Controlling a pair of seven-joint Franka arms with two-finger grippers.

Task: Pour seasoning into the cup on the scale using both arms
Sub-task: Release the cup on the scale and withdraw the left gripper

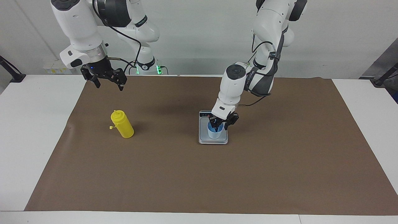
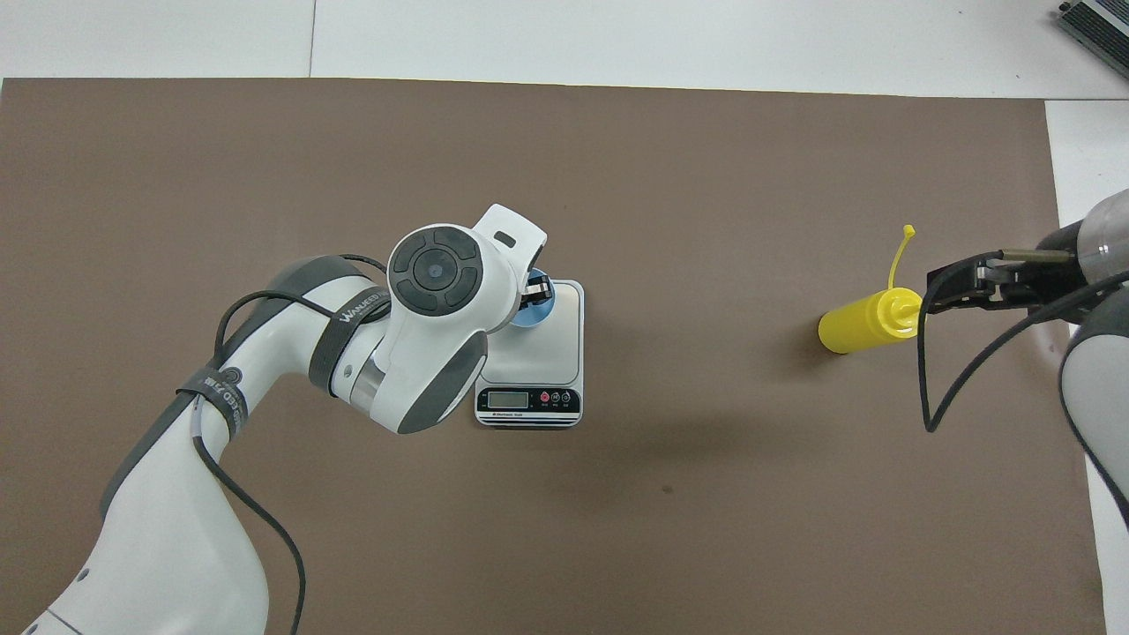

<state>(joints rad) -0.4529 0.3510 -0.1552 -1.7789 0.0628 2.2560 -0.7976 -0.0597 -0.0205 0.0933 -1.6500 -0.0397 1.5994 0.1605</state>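
The cup (image 1: 215, 132) stands on the scale (image 1: 213, 140), mid-mat (image 1: 199, 174). The seasoning (image 1: 122, 124) stands on the mat well apart from them, toward the right arm's end of the table (image 1: 28, 124), about as near the robots as the scale

A brown sheet (image 1: 199, 174) is spread flat over a white table (image 1: 31, 124) and lies under both the left gripper (image 1: 220, 126) and the right gripper (image 1: 109, 86). Bare white tabletop is left showing around the sheet on all sides but the robots' own. At the foot of the wall, close to the right gripper in the facing view, a pale socket strip (image 1: 57, 67) is seen, and a small green light (image 1: 158, 67) glows between the two grippers. A black clamp (image 1: 14, 74) is fixed at each end of the table. Well apart from both grippers, the corner of a grey device (image 2: 1098, 22) is seen in the overhead view.
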